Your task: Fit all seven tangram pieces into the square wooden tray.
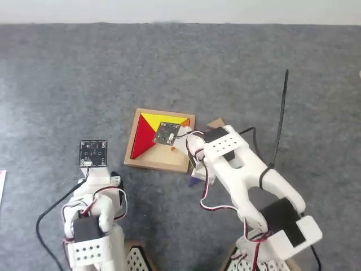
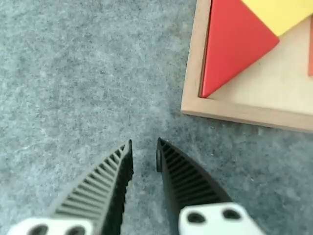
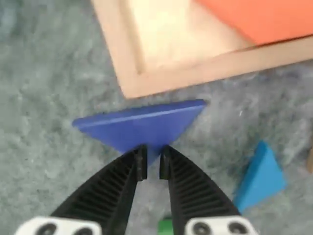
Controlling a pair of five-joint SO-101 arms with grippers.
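Tray point(image 1: 148, 162) sits mid-table on the grey carpet point(image 1: 84, 73), and it holds a red triangle point(image 1: 143, 138), a yellow triangle point(image 1: 159, 119) and an orange piece point(image 1: 185, 122). Just off one tray corner we see a blue triangle point(image 3: 139, 125), near the rim but not touching it. A light-blue piece point(image 3: 261, 177) lies on the carpet a little farther out. A brown piece point(image 1: 215, 122) lies beside the tray's right edge, partly behind the arm. From above, the right arm point(image 1: 248, 175) covers the tray's right corner and the pieces next to it.

That arm stretches forward from its base and its wrist bends down. The right gripper point(image 3: 152, 156) is narrow, pinching the blue triangle's point; we cannot tell whether the piece is lifted. The left arm point(image 1: 90, 220) stays folded near its base, left of the tray. The left gripper point(image 2: 144, 149) points down at bare carpet just short of the tray corner, its jaws a narrow gap apart with nothing between.
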